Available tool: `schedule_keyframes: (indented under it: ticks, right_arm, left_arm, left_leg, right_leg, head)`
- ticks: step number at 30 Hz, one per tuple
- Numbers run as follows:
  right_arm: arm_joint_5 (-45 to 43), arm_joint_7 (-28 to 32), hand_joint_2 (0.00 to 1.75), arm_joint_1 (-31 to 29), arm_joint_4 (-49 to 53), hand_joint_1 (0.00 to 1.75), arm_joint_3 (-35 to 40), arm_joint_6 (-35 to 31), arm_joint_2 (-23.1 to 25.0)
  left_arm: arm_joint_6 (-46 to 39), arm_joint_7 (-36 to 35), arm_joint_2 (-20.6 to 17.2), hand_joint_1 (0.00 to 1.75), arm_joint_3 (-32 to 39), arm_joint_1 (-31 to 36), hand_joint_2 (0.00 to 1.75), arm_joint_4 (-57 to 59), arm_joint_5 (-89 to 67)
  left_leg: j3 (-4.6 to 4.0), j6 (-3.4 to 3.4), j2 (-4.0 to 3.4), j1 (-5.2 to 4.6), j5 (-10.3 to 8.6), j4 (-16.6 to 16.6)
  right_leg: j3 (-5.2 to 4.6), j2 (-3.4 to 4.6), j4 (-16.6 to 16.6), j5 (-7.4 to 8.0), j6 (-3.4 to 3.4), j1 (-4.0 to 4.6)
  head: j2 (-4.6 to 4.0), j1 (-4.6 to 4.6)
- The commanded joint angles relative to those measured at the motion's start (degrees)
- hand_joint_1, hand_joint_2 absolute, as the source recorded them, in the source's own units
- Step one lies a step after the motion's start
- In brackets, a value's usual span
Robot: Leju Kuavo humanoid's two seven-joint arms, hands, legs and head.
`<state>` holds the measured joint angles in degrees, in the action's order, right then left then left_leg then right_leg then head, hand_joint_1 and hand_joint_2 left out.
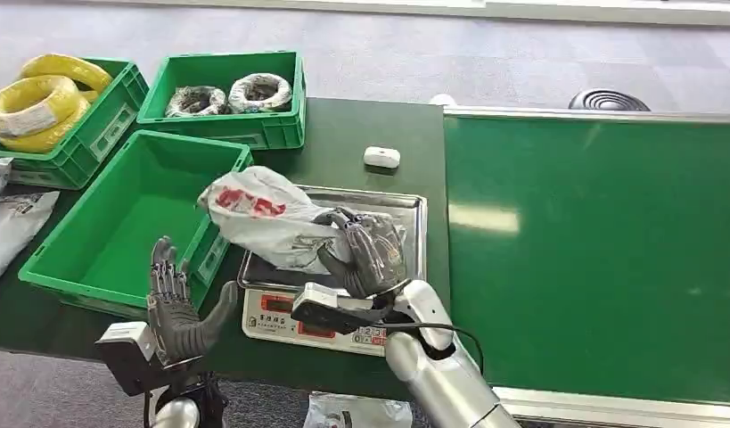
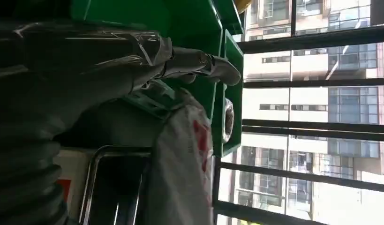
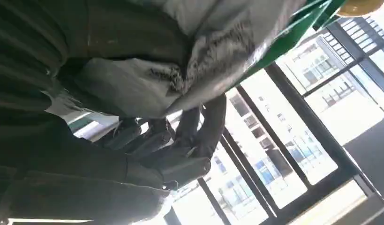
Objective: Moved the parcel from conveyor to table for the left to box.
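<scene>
The parcel (image 1: pixel 270 214) is a crumpled white plastic bag with red print. My right hand (image 1: pixel 368 252) grips its near end and holds it tilted over the steel pan of a scale (image 1: pixel 406 207), its far end reaching toward the empty green crate (image 1: pixel 120 223). The right wrist view shows the hand's dark fingers (image 3: pixel 199 126) curled around the parcel (image 3: pixel 213 51). My left hand (image 1: pixel 176 308) is raised in front of the crate's near wall, fingers spread, holding nothing. In the left wrist view its fingers point past the parcel (image 2: pixel 183 164) and the crate (image 2: pixel 180 18).
Behind stand a green crate of dark wire coils (image 1: pixel 225 94) and one of yellow coils (image 1: pixel 49 98). A small white device (image 1: pixel 381 158) lies on the dark table. The green conveyor (image 1: pixel 593 250) runs along the right. Grey bags (image 1: pixel 9 223) lie at the far left.
</scene>
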<state>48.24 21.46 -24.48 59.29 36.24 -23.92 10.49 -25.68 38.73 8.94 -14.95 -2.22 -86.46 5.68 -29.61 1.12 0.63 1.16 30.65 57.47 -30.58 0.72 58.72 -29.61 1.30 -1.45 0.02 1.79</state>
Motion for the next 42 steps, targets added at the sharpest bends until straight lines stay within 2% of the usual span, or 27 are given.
schedule_keyframes:
  ticks: [1, 13, 26, 29, 32, 34, 38, 41, 42]
  right_arm:
    - [-0.5, 0.1, 1.75, -0.6, -10.8, 0.0, 0.3, -2.6, 1.8]
    - [0.1, -1.4, 1.75, 0.5, -5.9, 0.0, -2.7, -3.2, 0.2]
    - [0.1, -1.4, 1.75, 0.4, -5.8, 0.0, -2.8, -3.1, -0.1]
    - [-1.0, -1.5, 1.75, 2.0, -1.3, 0.0, -4.9, -4.9, -1.3]
    - [-3.2, -0.9, 1.75, 5.7, 6.0, 0.0, -8.4, -5.1, -3.3]
    - [-5.2, 0.3, 1.75, 8.4, 9.7, 0.0, -12.2, -5.8, -3.2]
    - [-7.6, 2.0, 1.75, 10.4, 10.6, 0.0, -16.3, -4.9, -1.9]
    - [-8.3, 2.6, 1.75, 11.3, 8.8, 0.0, -18.6, -5.0, -0.4]
    - [-8.6, 2.5, 1.75, 11.8, 8.2, 0.0, -19.3, -4.9, 0.0]
  left_arm:
    - [-1.0, -0.1, -2.9, 0.0, -0.7, -1.7, 1.75, 0.6, 1.1]
    - [-1.7, 0.2, -3.1, 0.0, -0.9, -1.2, 1.75, 1.0, 1.7]
    - [-1.7, 0.2, -3.1, 0.0, -0.9, -1.2, 1.75, 1.0, 1.7]
    - [-5.2, 1.3, -3.6, 0.0, 0.5, -0.5, 1.75, 0.6, 0.3]
    - [-8.2, 1.3, -4.4, 0.0, 4.5, 0.4, 1.75, -4.9, -3.7]
    - [-12.2, 1.3, -4.8, 0.0, 7.7, 4.4, 1.75, -7.3, -8.6]
    - [-14.3, 1.3, -5.2, 0.0, 10.1, 14.9, 1.75, -6.4, -14.1]
    - [-14.3, -0.1, -2.6, 0.0, 12.5, 20.8, 1.75, -5.8, -21.6]
    - [-14.3, 0.6, -0.6, 0.0, 14.1, 23.6, 1.75, -5.5, -24.6]
  left_leg:
    - [0.01, -0.08, -0.16, -0.01, -0.14, -0.2]
    - [-0.06, -0.07, -0.02, -0.02, -0.13, -0.1]
    - [-0.02, -0.05, 0.0, -0.02, -0.06, 0.0]
    - [-0.11, -0.09, -0.02, -0.01, -0.16, -0.1]
    - [-0.13, -0.05, 0.11, 0.01, -0.07, 0.0]
    - [-0.24, -0.11, 0.18, 0.03, -0.21, -0.1]
    - [-0.5, -0.07, 0.55, 0.07, -0.31, 0.1]
    - [-0.4, -0.07, 0.35, 0.05, -0.32, 0.0]
    - [-0.35, -0.06, 0.33, 0.06, -0.23, 0.1]
  right_leg:
    - [-0.05, 0.04, -0.2, 0.17, -0.15, 0.03]
    - [-0.1, -0.08, -0.1, 0.12, -0.13, 0.01]
    - [-0.07, -0.05, 0.0, 0.05, -0.07, 0.0]
    - [-0.14, -0.1, -0.1, 0.15, -0.13, 0.03]
    - [-0.12, -0.18, 0.0, 0.04, -0.07, 0.03]
    - [-0.19, -0.32, -0.2, 0.16, -0.15, 0.07]
    - [-0.31, -0.7, 0.0, 0.14, -0.19, 0.11]
    - [-0.31, -0.47, -0.1, 0.21, -0.19, 0.09]
    - [-0.22, -0.4, 0.0, 0.13, -0.14, 0.08]
  head:
    - [0.0, 0.0]
    - [0.0, 0.0]
    - [0.0, 0.0]
    - [0.0, 0.0]
    - [0.0, 0.0]
    - [0.0, 0.0]
    - [0.0, -0.02]
    - [0.0, -0.02]
    - [0.0, 0.02]
